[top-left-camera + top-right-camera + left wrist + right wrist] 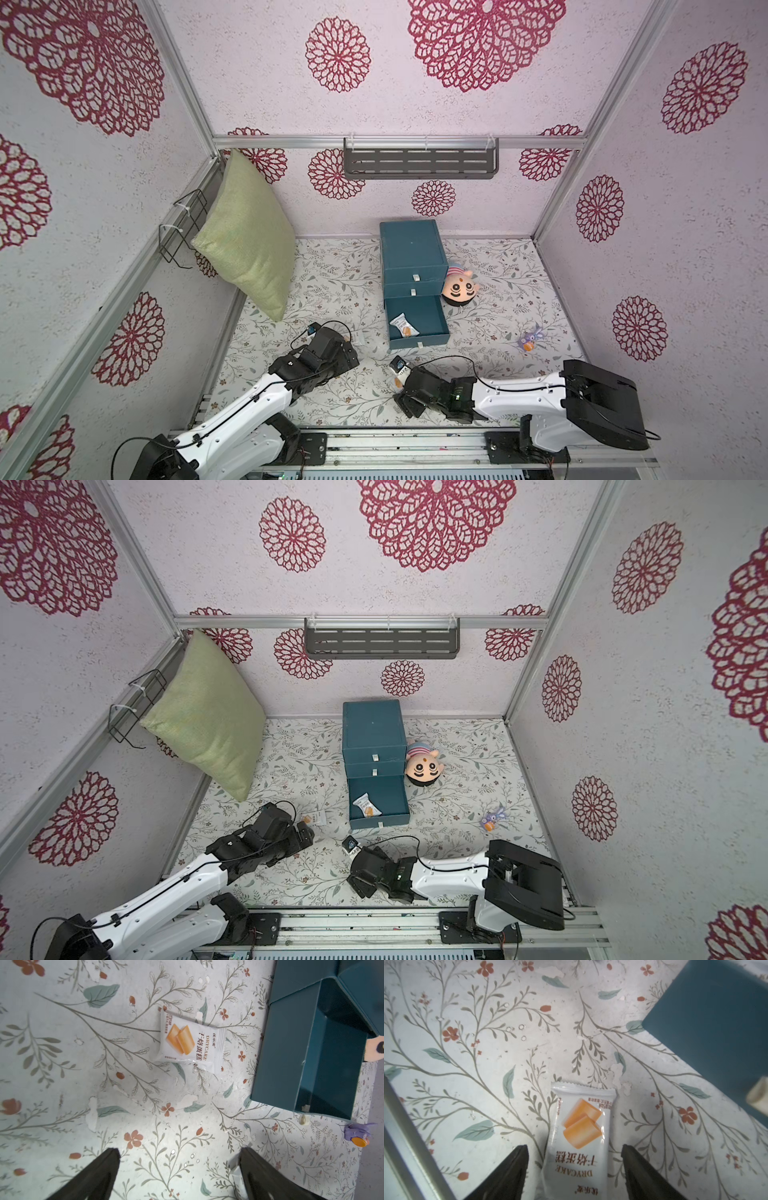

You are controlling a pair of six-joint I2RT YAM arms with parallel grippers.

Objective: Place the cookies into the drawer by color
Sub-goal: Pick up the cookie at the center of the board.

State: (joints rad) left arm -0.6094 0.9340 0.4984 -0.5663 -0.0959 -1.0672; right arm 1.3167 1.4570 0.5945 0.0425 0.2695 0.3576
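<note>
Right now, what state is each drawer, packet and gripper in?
Left gripper: jaws open, empty.
Right gripper: jaws open, straddling a packet.
Top drawer: shut.
Middle drawer: shut.
Bottom drawer: open, holding one white packet.
Packet by left gripper: flat on table, untouched.
Packet at right gripper: flat on table, between jaws, ungripped.

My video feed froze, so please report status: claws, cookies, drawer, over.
Left claw open, white packet lying ahead. Right claw open astride second packet. Bottom drawer open, third packet inside. Nothing blocking.
</note>
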